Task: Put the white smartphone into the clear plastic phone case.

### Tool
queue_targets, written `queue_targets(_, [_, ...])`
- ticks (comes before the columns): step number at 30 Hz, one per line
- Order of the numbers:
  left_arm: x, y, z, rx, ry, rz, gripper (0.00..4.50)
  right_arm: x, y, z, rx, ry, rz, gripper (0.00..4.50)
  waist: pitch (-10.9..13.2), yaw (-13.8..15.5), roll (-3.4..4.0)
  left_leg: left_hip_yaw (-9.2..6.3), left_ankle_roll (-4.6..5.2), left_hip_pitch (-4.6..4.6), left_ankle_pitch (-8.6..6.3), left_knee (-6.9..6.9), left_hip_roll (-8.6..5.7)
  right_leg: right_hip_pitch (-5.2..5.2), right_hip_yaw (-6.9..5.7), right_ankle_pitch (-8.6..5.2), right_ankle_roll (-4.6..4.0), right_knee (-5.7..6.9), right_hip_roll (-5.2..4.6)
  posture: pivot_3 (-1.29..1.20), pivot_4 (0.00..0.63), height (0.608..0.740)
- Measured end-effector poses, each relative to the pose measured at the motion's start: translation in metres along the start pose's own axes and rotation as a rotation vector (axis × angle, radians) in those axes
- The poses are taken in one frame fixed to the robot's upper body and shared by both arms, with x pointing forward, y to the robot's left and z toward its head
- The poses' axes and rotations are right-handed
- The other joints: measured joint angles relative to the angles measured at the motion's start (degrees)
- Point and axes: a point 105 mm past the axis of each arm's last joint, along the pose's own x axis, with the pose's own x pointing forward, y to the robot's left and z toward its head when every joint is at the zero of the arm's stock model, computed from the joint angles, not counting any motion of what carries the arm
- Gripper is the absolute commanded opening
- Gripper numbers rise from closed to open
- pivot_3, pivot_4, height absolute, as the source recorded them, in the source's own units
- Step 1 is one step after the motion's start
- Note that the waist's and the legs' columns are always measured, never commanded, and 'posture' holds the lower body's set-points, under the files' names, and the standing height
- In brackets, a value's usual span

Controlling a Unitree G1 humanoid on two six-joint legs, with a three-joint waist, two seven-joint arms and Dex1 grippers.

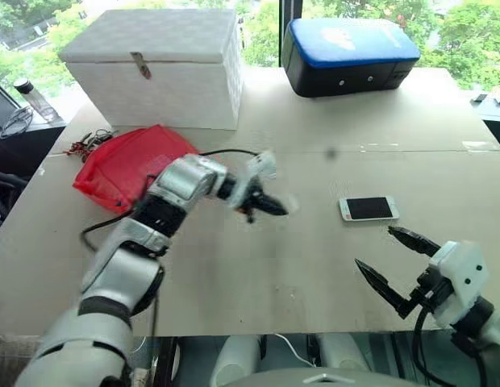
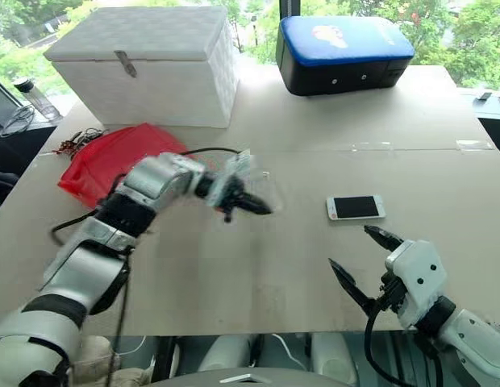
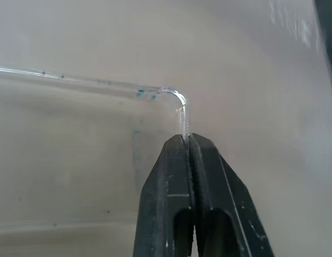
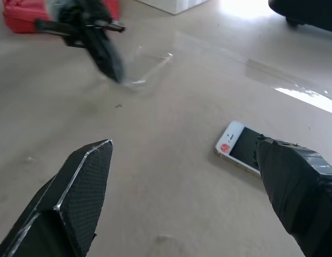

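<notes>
On your far left, past the table edge, one dark bottle point(image 1: 32, 97) stands against the green trees outside the windows. Next you have one red pouch point(image 1: 125, 165) lying on the tan table point(image 1: 274, 266), with a black cable point(image 1: 226, 152) running out from beside it, and behind it one white lidded box point(image 1: 157, 68). Your left gripper point(image 3: 187, 140) is clamped shut on a rim of the clear plastic phone case point(image 4: 150, 64) near one rounded corner; the case sits near the middle of the table, but you cannot tell whether it is lifted or lying flat. Its long axis runs roughly sideways across the gripper's fingers toward the table's back. Behind, one black case with a blue lid point(image 1: 347, 52) sits at the far edge. To the right of centre you have one white smartphone point(image 1: 368, 208), flat, screen up, long axis across the table, well apart from the case. Nearest your right side, the right gripper point(image 1: 389, 258) hangs near the phone, not touching it, with its two black fingers spread wide and nothing between them
</notes>
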Motion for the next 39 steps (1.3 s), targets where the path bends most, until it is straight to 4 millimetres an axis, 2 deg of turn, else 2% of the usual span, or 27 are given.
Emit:
queue_targets(2, [0.014,-0.011,0.027,-0.1,-0.087,0.053,0.07,0.001,0.0,-0.001,0.002,0.005,0.007,4.5,-0.01,-0.22,0.02,0.12,-0.01,0.11,0.0,-0.06,0.0,0.03,0.07,-0.01,0.01,0.05,-0.02,0.0,0.15,0.74])
queue_targets(4, [0.027,-0.019,0.035,-0.147,-0.108,0.064,0.07,0.002,0.001,0.0,0.001,0.004,0.015,4.5,-0.02,-0.63,0.03,0.29,-0.01,0.22,0.01,-0.11,0.02,0.03,0.24,0.0,0.01,0.09,-0.19,0.0,0.15,0.74])
queue_targets(5, [0.034,-0.024,0.035,-0.151,-0.11,0.062,0.58,0.003,0.001,0.001,-0.002,-0.001,0.021,4.5,-0.03,-0.76,0.04,0.34,-0.02,0.28,0.01,-0.15,0.03,0.02,0.3,0.0,0.0,0.1,-0.17,0.0,0.15,0.74])
queue_targets(7, [0.044,-0.029,0.025,-0.157,-0.11,0.053,1.26,0.005,0.003,0.001,-0.006,0.003,0.045,4.5,-0.03,-0.86,0.06,0.41,-0.02,0.43,0.01,-0.25,0.04,-0.01,0.6,0.0,0.0,0.17,-0.12,0.0,0.15,0.74])
queue_targets(8, [0.042,-0.027,0.022,-0.147,-0.111,0.06,1.83,0.005,0.004,0.0,-0.005,0.006,0.05,4.5,-0.03,-0.8,0.05,0.38,-0.03,0.43,0.01,-0.28,0.06,-0.04,0.7,0.0,-0.01,0.17,-0.1,0.0,0.15,0.74])
queue_targets(9, [0.038,-0.024,0.018,-0.124,-0.106,0.074,2.16,0.005,0.004,-0.001,-0.001,0.011,0.056,4.5,-0.03,-0.76,0.05,0.38,-0.04,0.43,0.01,-0.3,0.08,-0.05,0.72,0.01,-0.02,0.17,-0.08,0.0,0.15,0.74])
queue_targets(10, [0.028,-0.016,0.011,-0.029,-0.078,0.109,2.56,0.004,0.005,-0.002,0.004,0.015,0.059,4.5,-0.03,-0.72,0.06,0.39,-0.04,0.45,0.01,-0.32,0.09,-0.06,0.74,0.01,-0.02,0.21,-0.07,0.0,0.15,0.74])
queue_targets(12, [0.006,-0.002,0.004,0.125,-0.046,0.149,2.56,0.0,0.004,-0.005,0.013,0.036,0.048,4.5,-0.05,-0.4,0.09,0.43,-0.09,0.53,0.03,-0.49,0.07,-0.06,0.78,0.02,-0.03,0.17,-0.11,0.0,0.15,0.74])
queue_targets(14, [-0.007,0.004,0.005,0.279,-0.051,0.09,2.56,-0.004,0.003,-0.009,0.021,0.057,0.045,4.5,-0.05,0.5,0.09,0.41,-0.09,0.49,0.04,-0.47,-0.01,-0.03,0.69,0.02,-0.03,0.05,-0.19,0.0,0.15,0.74])
queue_targets(15, [-0.008,0.006,0.005,0.316,-0.051,0.073,2.56,-0.004,0.004,-0.01,0.021,0.06,0.047,4.5,-0.05,1.01,0.08,0.39,-0.08,0.47,0.03,-0.46,-0.05,-0.03,0.67,0.02,-0.02,0.02,-0.23,0.0,0.15,0.74])
queue_targets(18, [-0.007,0.019,0.002,0.602,0.042,0.005,2.56,-0.007,0.002,-0.01,0.023,0.065,0.034,4.5,-0.03,2.56,0.05,0.28,-0.04,0.33,0.02,-0.32,-0.25,-0.02,0.33,0.07,0.08,-0.08,-0.31,0.0,0.15,0.74])
queue_targets(19, [-0.003,0.023,-0.003,0.693,0.085,-0.038,2.56,-0.009,0.002,-0.012,0.031,0.072,0.024,4.5,-0.03,2.62,0.04,0.27,-0.02,0.29,0.0,-0.33,-0.27,-0.02,0.33,0.06,0.09,-0.09,-0.33,0.0,0.15,0.74])
queue_targets(23, [0.022,0.03,0.004,0.818,0.162,-0.089,2.56,-0.015,0.001,-0.015,0.037,0.089,0.002,4.5,0.06,2.56,-0.09,0.19,0.09,0.06,-0.05,-0.13,-0.46,-0.05,0.0,0.01,0.19,-0.07,-0.28,0.0,0.15,0.74])
queue_targets(28, [0.043,0.027,0.029,0.926,0.194,-0.047,2.56,-0.022,0.001,-0.016,0.04,0.077,-0.052,4.5,0.07,0.91,-0.12,0.25,0.23,0.13,-0.13,-0.1,-0.47,-0.03,0.18,-0.06,0.31,0.05,-0.32,0.0,0.15,0.74])
queue_targets(31, [0.051,0.028,0.025,0.949,0.257,-0.043,2.56,-0.028,0.01,-0.02,0.067,0.089,-0.062,4.5,0.06,0.15,-0.11,0.27,0.23,0.2,-0.13,-0.12,-0.47,-0.03,0.22,-0.07,0.33,0.13,-0.28,0.0,0.15,0.74])
queue_targets(34, [0.05,0.033,0.015,0.945,0.337,-0.052,1.83,-0.035,0.013,-0.025,0.072,0.112,-0.097,4.5,0.06,-0.51,-0.13,0.28,0.24,0.24,-0.14,-0.11,-0.47,-0.01,0.25,-0.07,0.34,0.18,-0.27,0.0,0.15,0.74])
queue_targets(36, [0.049,0.031,0.011,0.951,0.373,-0.083,1.0,-0.039,0.014,-0.024,0.068,0.107,-0.122,4.5,0.05,-0.67,-0.13,0.36,0.25,0.35,-0.15,-0.09,-0.47,0.06,0.34,-0.08,0.34,0.2,-0.27,0.0,0.15,0.74])
queue_targets(37, [0.048,0.031,0.011,0.949,0.377,-0.089,0.77,-0.041,0.013,-0.023,0.066,0.104,-0.135,4.5,0.05,-0.71,-0.14,0.37,0.31,0.39,-0.18,-0.09,-0.47,0.09,0.36,-0.08,0.35,0.22,-0.27,0.0,0.15,0.74])
queue_targets(38, [0.047,0.03,0.01,0.937,0.378,-0.1,0.13,-0.043,0.013,-0.022,0.063,0.1,-0.149,4.5,0.04,-0.69,-0.13,0.37,0.36,0.42,-0.21,-0.08,-0.47,0.1,0.36,-0.08,0.35,0.25,-0.27,0.0,0.15,0.74])
queue_targets(39, [0.047,0.03,0.01,0.932,0.377,-0.102,0.06,-0.043,0.013,-0.022,0.061,0.099,-0.15,4.5,0.04,-0.69,-0.13,0.36,0.36,0.42,-0.21,-0.07,-0.47,0.1,0.35,-0.08,0.36,0.26,-0.27,0.0,0.15,0.74])
